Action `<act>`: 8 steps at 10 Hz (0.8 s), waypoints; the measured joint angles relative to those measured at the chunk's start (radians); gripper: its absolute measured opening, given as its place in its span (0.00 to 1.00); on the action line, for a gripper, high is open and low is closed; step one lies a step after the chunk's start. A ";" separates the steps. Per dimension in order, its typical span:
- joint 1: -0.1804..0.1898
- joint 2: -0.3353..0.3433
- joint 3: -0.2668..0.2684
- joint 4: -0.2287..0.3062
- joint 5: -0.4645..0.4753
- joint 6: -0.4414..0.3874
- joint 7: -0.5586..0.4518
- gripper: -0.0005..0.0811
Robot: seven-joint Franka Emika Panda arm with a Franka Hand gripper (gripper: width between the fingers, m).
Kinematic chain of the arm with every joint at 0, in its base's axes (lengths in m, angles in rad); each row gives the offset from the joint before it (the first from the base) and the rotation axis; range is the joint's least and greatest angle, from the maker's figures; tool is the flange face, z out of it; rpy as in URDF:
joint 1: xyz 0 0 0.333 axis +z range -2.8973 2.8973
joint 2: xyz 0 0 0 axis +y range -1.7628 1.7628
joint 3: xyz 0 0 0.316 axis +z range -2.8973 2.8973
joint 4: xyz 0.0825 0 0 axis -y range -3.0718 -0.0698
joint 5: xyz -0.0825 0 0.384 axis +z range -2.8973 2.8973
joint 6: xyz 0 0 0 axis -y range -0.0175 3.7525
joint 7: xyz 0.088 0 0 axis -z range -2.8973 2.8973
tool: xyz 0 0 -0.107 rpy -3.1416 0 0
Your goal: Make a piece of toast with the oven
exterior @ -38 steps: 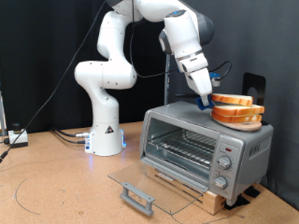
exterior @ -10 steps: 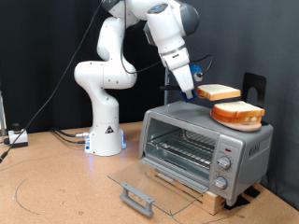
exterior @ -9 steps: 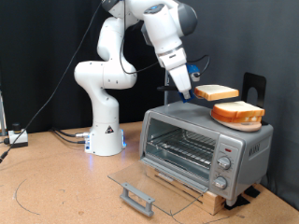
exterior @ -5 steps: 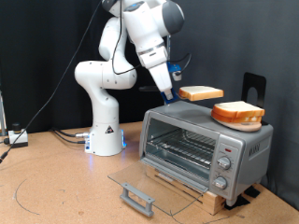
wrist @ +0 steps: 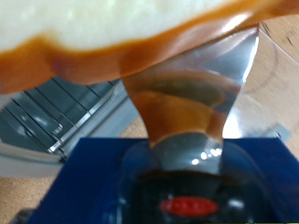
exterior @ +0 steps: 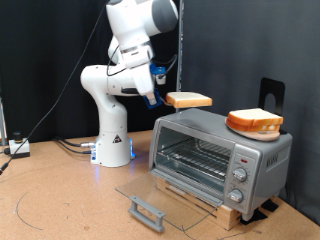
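The gripper (exterior: pixel 163 99) holds the piece of toast (exterior: pixel 189 100) on a spatula, level in the air above the oven (exterior: pixel 218 152), whose door hangs open. Light and probably crumbly, the slice looks best carried flat on the spatula. Two more slices rest on the oven's top.

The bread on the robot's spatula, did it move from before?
Yes. The gripper has carried the piece of toast off the other slices and toward the exterior view's left, over the oven top's left part.

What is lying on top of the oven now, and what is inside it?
On the oven lie two bread slices. Inside, only the wire rack shows; its far corners are hidden. The gripper holds the piece of toast in the air.
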 joint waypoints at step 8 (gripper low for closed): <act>-0.141 0.088 -0.072 0.048 -0.061 0.012 -0.056 0.49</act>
